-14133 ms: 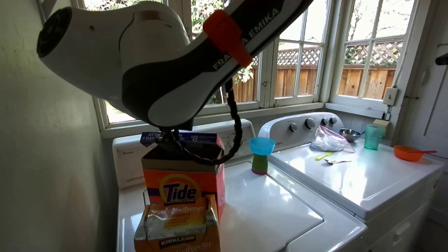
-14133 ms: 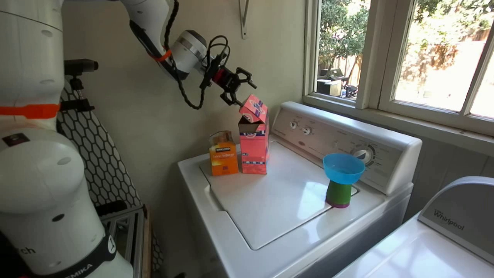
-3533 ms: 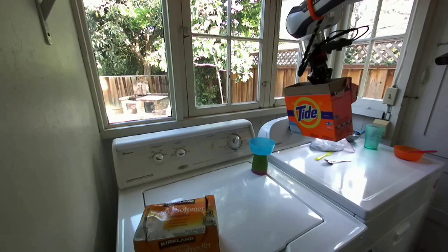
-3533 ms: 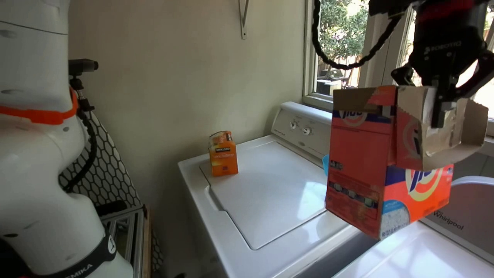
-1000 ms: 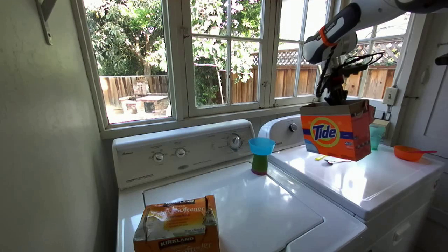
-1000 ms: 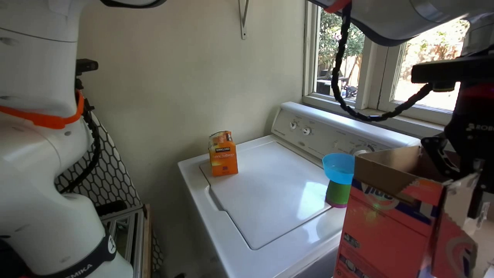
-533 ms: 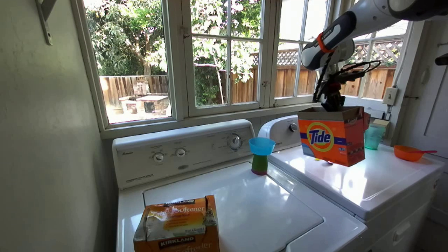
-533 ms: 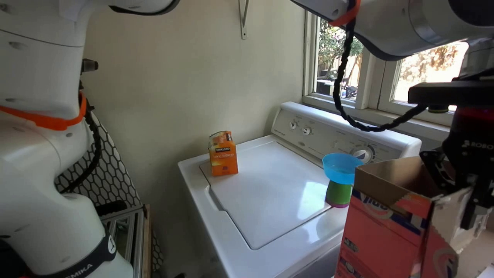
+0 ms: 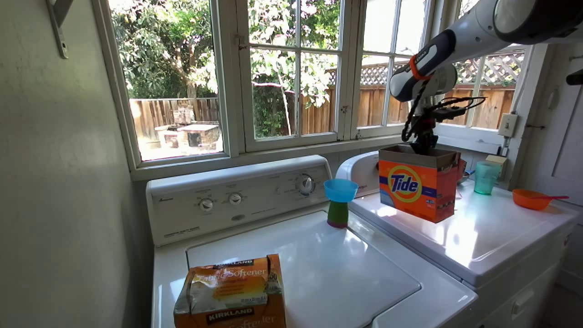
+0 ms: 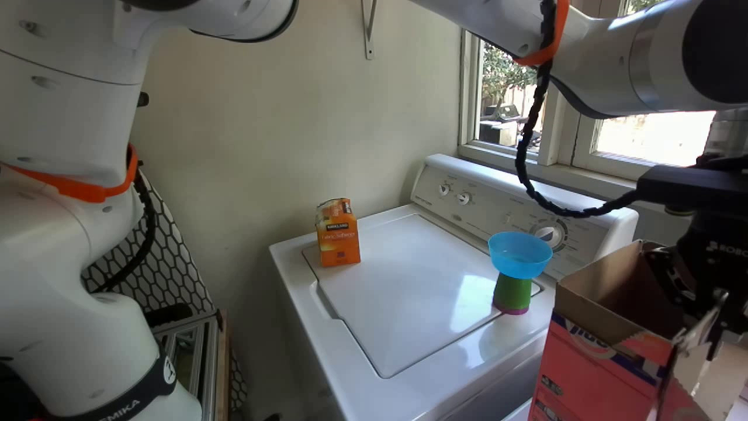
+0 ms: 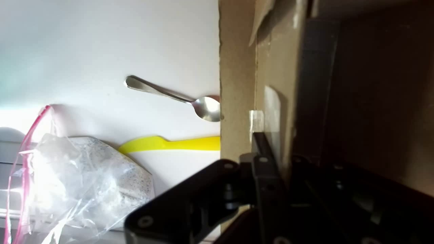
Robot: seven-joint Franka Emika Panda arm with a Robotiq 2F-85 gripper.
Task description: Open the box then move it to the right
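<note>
A black two-fingered gripper (image 9: 422,146) pinches one wall of an orange cardboard carton with blue "Tide" lettering (image 9: 412,189). The carton hangs below it, roughly upright, open end up, its bulk to one side of the grip, over the glossy white metal appliance top (image 9: 501,237) with the orange plastic bowl (image 9: 531,200); base contact is unclear. Lowering likely comes next: a silver metal spoon (image 11: 203,107) and yellow plastic knife (image 11: 169,144), partly covered by the carton in the wrist view, might get pinned.

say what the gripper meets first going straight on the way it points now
The gripper points down with the box clamped, so the box would likely meet the white appliance top first, or perhaps the spoon; depth is unclear.
</note>
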